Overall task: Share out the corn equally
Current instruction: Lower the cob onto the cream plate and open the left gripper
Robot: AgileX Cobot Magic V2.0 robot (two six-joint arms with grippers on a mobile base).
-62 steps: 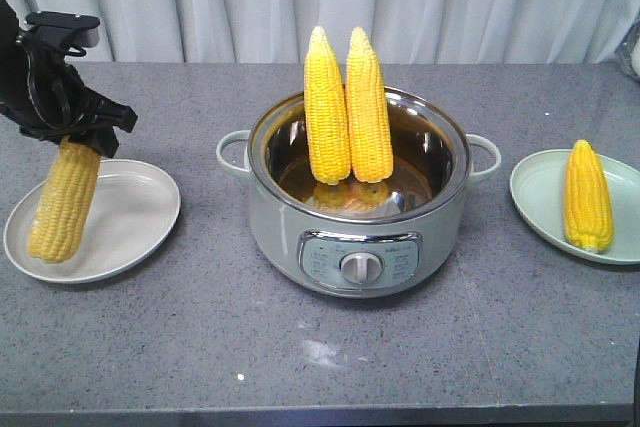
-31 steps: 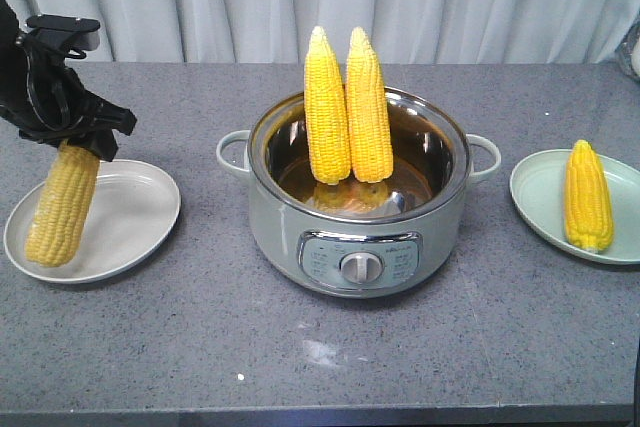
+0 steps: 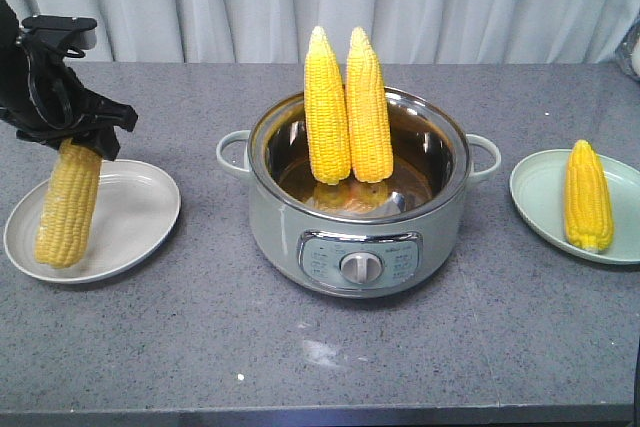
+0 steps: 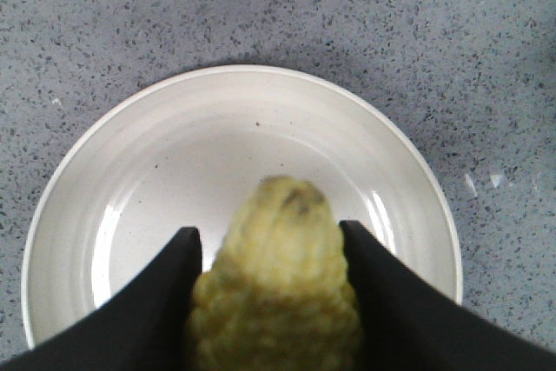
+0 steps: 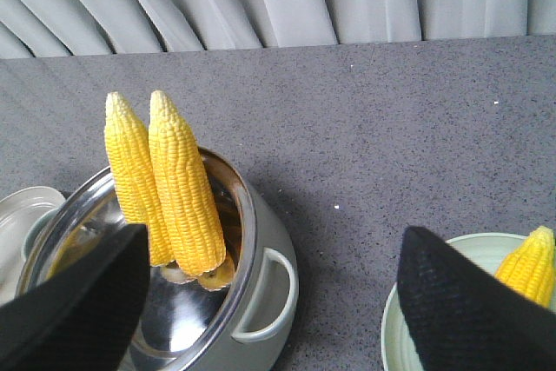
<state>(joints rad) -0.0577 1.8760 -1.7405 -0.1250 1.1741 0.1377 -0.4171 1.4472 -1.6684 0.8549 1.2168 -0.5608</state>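
Left hand (image 3: 75, 137), clamped on a pale yellow corn cob (image 3: 68, 205), hangs it above the white round plate (image 3: 150, 232). One bright cob (image 3: 587, 197) lies on the green plate (image 3: 530, 197); two yellow cobs (image 3: 327, 107) wait in the steel pot (image 3: 360, 237). Right hand (image 5: 274, 234) is spread, empty.

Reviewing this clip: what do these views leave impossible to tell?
- Front view: whether the held cob in the left hand touches the white plate; they overlap there. In the left wrist view the cob's own end hides any gap.
- Front view: print around the pot's dial, too small to read.
- Front view: object at the right edge, cut off by the frame.
- Right wrist view: right hand, only two spread tips show; the bottom edge cuts off the rest.
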